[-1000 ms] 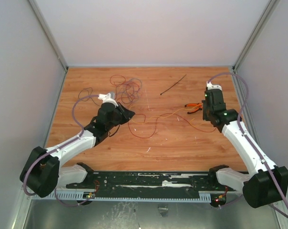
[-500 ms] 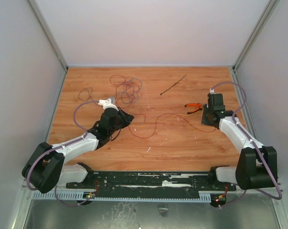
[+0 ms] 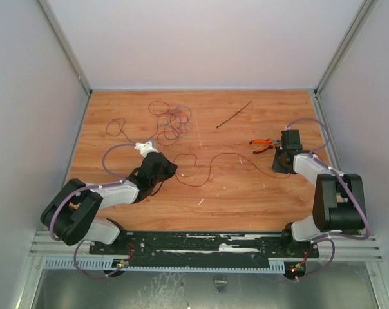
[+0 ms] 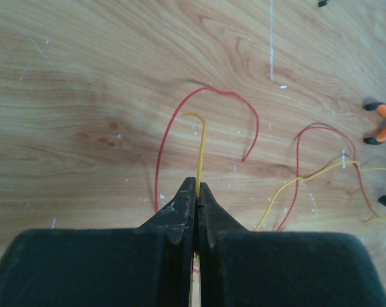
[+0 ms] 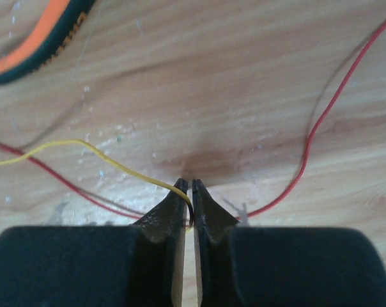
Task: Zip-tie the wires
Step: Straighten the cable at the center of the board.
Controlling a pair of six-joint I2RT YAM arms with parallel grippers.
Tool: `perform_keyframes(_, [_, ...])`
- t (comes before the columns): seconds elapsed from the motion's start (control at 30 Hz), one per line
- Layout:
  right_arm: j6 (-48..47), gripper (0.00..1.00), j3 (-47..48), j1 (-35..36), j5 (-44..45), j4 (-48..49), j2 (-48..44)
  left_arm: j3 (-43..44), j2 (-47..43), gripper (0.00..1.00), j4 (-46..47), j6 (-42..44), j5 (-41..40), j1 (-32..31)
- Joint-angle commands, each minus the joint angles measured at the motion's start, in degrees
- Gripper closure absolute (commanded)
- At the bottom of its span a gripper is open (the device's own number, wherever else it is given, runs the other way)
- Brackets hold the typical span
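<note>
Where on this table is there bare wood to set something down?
Bare: the far right corner beyond the zip tie and pliers; the near strip between the red wire and the black rail. Crowded: far left, around the wire tangle.

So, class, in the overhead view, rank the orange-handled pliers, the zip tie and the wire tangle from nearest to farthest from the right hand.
1. Orange-handled pliers: just beyond the right hand, slightly to its left.
2. Zip tie: farther back, mid-table.
3. Wire tangle: back left, across the table.
</note>
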Motion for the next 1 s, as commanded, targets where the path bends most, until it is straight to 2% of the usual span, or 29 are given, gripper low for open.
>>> perform_keyframes(0.0, [-1.5,0.88,4.0,-0.7,6.0,-1.3,4.1,-1.6,2.3,1.00,4.1,-0.3,-3.2,-0.9])
perform_keyframes(0.13, [-2.6,0.71,8.0,-0.8,11.6,-4.6,4.3,-2.4,3.9,1.00,5.0,-0.4,-4.7,-0.9])
perform_keyframes(0.33, [-4.5,0.59,12.1,-2.6,20.2,-9.4,4.0,-3.8,3.1,1.00,3.9,-1.0,-7.5,-0.9])
perform_keyframes(0.63, [-6.7,0.55,14.0,-8.8,24.0,-10.6,5.3,-4.4,2.8,1.00,3.7,-1.3,-7.8,-0.4])
perform_keyframes(0.77, [-6.8,0.53,14.1,-8.9,17.5,-10.0,2.9,-3.5,2.0,1.00,3.0,-0.1,-7.8,-0.4])
perform_keyframes(0.83, [-6.6,0.51,14.2,-8.8,12.1,-9.0,0.2,-3.0,1.1,0.88,1.9,0.6,-8.0,-0.5])
perform_keyframes(0.97, [-7.0,0.46,14.3,-8.7,1.9,-8.0,-4.9,-3.1,-1.7,0.85,0.2,1.6,-9.6,-0.5])
